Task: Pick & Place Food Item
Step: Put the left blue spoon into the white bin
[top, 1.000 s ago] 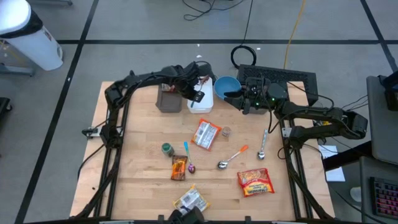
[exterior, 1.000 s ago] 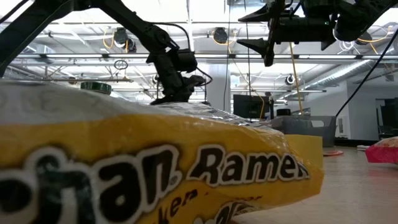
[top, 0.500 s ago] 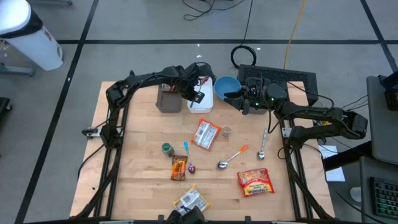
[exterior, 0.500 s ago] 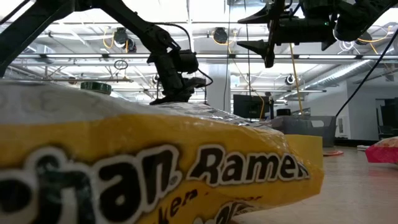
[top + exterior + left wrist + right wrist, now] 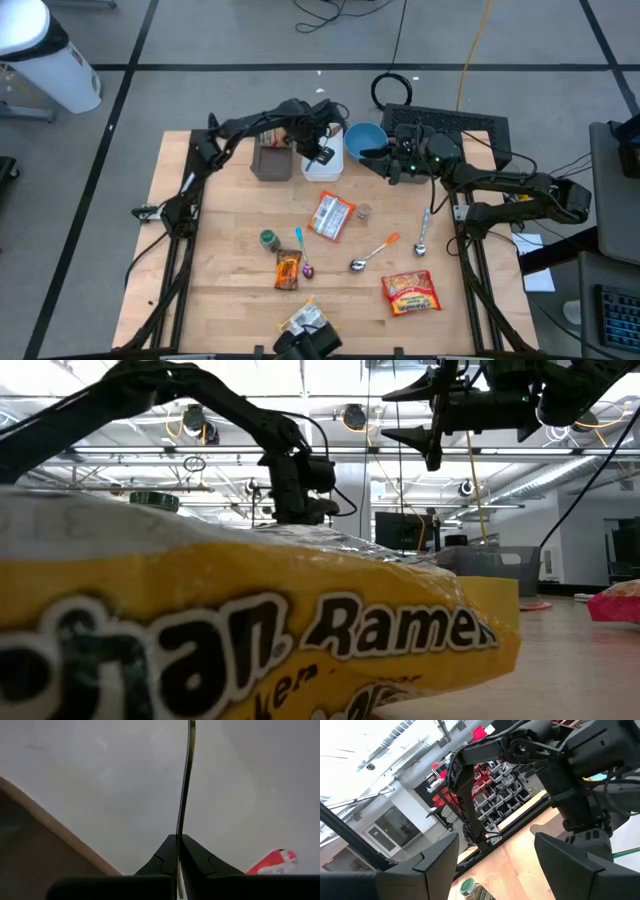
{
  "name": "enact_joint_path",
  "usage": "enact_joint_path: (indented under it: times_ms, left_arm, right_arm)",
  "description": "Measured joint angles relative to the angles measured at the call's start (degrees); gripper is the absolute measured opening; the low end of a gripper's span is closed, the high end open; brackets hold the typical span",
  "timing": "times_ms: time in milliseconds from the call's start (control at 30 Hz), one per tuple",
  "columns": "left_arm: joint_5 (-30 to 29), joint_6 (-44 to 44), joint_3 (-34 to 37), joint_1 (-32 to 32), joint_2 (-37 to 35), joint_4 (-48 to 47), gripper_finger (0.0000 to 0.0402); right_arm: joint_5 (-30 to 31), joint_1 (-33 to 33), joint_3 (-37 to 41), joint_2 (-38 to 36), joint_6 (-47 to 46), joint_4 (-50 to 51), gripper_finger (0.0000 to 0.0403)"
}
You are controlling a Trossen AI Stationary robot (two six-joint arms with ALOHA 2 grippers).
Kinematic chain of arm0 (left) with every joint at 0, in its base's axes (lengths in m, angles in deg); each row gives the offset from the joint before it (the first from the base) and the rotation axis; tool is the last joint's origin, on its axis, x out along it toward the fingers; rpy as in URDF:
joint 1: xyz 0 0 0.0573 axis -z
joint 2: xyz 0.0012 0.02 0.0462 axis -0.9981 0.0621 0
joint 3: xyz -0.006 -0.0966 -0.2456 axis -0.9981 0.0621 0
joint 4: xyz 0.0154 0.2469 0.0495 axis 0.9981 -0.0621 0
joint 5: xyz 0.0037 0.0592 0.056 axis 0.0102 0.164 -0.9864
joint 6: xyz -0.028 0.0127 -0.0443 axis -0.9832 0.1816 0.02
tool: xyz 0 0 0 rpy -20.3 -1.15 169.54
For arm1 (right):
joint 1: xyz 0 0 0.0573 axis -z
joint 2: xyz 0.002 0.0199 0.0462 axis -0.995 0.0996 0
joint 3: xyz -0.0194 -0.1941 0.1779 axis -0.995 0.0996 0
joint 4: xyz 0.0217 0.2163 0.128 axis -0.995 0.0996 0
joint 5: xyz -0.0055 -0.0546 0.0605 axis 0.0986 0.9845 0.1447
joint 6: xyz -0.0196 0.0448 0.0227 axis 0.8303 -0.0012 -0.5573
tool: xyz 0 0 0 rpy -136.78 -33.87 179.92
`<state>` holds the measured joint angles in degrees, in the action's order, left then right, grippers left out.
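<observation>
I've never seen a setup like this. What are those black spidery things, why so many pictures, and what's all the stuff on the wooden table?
They are two robot arms, each ending in a two-finger tool. One camera looks straight down, one sits at table height right behind a yellow ramen packet, and one rides on each wrist. The left tool is over the white container at the table's far edge, pinched shut on the thin edge of a food packet. The right tool waits open beside the blue bowl. Lying about: a brown box, snack packets, spoons, a small green-lidded jar and a red ramen packet.
</observation>
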<state>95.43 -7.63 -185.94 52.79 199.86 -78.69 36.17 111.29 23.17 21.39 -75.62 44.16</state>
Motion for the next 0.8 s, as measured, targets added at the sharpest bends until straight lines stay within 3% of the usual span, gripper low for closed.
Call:
enact_joint_path:
  times_ms: [267, 800]
  left_arm:
    - [1.0, 0.1, -0.9, 0.0, 2.2, -4.2, 0.001]
    - [2.5, -1.0, -0.9, -1.1, 2.2, -2.3, 0.002]
  right_arm:
    - [0.0, 0.0, 0.0, 0.0, 1.1, 0.0, 0.0254]
    - [0.1, 0.0, 0.0, 0.0, 2.1, 0.8, 0.0254]
